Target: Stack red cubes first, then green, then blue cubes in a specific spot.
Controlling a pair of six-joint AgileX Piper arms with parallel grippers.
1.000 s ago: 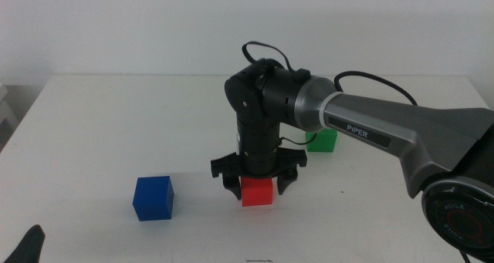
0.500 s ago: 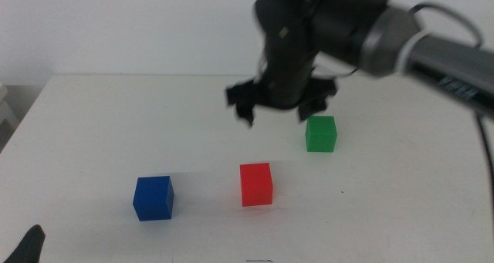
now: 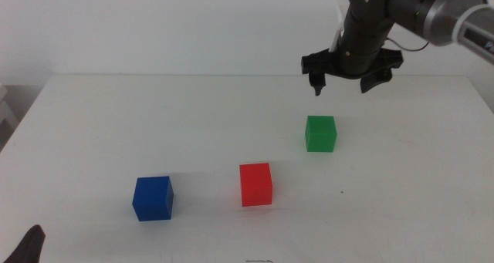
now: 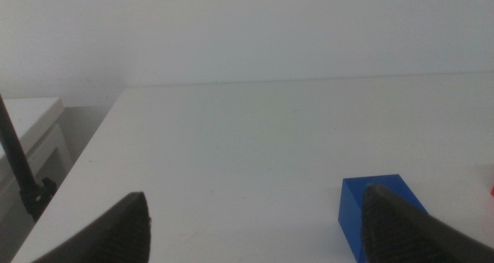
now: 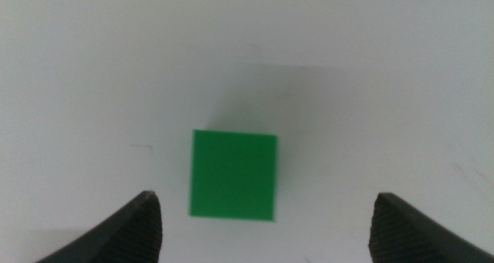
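My right gripper (image 3: 351, 72), wide open and empty, hangs above the green cube (image 3: 320, 133), which sits at its 7 o'clock.

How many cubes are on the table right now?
3, all apart on the white table: blue cube front left, red cube front centre, green cube farther back, under the open right claw. None seems hidden.
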